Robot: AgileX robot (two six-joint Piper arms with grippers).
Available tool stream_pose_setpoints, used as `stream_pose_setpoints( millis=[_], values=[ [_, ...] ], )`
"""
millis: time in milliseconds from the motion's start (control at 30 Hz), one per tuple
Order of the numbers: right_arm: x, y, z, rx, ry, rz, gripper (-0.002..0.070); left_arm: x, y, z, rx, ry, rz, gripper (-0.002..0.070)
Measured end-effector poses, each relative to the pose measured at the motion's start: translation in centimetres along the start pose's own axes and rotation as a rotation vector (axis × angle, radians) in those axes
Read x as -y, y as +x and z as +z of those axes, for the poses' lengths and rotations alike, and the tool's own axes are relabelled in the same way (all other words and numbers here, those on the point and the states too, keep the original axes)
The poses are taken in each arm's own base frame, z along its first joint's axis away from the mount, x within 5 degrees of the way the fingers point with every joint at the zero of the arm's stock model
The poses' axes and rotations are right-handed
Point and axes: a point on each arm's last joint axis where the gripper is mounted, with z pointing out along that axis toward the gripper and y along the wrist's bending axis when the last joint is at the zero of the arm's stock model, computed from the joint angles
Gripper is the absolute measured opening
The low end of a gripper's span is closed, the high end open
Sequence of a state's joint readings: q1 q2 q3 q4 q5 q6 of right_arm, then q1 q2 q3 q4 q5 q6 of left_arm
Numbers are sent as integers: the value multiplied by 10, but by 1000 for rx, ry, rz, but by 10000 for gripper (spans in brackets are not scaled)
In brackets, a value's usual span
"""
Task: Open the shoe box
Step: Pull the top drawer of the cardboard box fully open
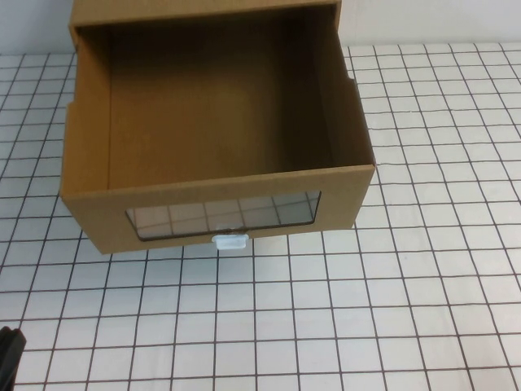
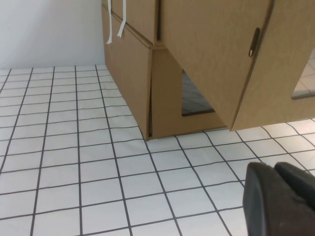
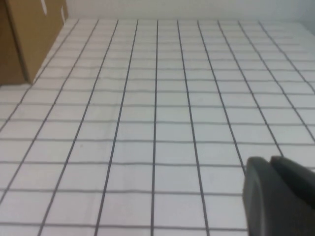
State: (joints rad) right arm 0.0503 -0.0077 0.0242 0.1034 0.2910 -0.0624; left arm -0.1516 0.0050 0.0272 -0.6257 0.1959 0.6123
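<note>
The brown cardboard shoe box [image 1: 89, 138] stands at the back of the table with its empty inside showing. Its front panel carries a clear window [image 1: 224, 213] and a small white tab [image 1: 229, 240]. In the left wrist view the box [image 2: 130, 73] is a short way ahead, with the window panel [image 2: 211, 59] swung up off the table. My left gripper [image 2: 273, 166] is shut and empty, low near the table's front left corner [image 1: 10, 350], well apart from the box. My right gripper [image 3: 269, 160] is also shut on nothing, off to the box's [image 3: 29, 34] right and outside the high view.
A white tablecloth with a black grid [image 1: 366, 309] covers the table in front of and to the right of the box. A pale wall [image 2: 49, 29] rises behind the box. Two white strips [image 2: 115, 22] hang on the box's side.
</note>
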Motion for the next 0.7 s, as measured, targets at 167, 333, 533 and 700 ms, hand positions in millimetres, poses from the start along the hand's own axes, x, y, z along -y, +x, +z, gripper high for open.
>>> stream_pose_setpoints(
  millis=[167, 333, 533, 700],
  values=[
    [0, 5, 0, -54, 2, -8, -13, 0, 0, 0, 0, 0, 0, -2],
    [0, 6, 0, -63, 0, -10, -13, 0, 0, 0, 0, 0, 0, -2],
    [0, 6, 0, -64, 0, -11, -13, 0, 0, 0, 0, 0, 0, -2],
    [0, 6, 0, -64, 0, -13, -13, 0, 0, 0, 0, 0, 0, -2]
  ],
)
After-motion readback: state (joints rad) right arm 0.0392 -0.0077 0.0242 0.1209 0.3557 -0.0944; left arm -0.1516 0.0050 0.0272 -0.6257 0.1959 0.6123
